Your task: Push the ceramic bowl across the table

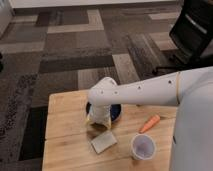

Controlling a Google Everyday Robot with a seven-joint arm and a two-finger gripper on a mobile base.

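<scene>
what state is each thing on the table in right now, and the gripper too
ceramic bowl: upright on the table, partly hidden by the arm
gripper: down at the bowl's near side
cup: upright, open end up
carrot: lying flat, right of the bowl
sponge: lying flat, near the gripper

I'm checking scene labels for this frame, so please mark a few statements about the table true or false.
1. The ceramic bowl is partly hidden behind the robot's arm. True.
2. The carrot lies inside the bowl. False: it lies on the table, beside the bowl.
3. The gripper is low over the table, right at the bowl. True.
4. The white cup lies tipped on its side. False: it stands upright with its opening facing up.
</scene>
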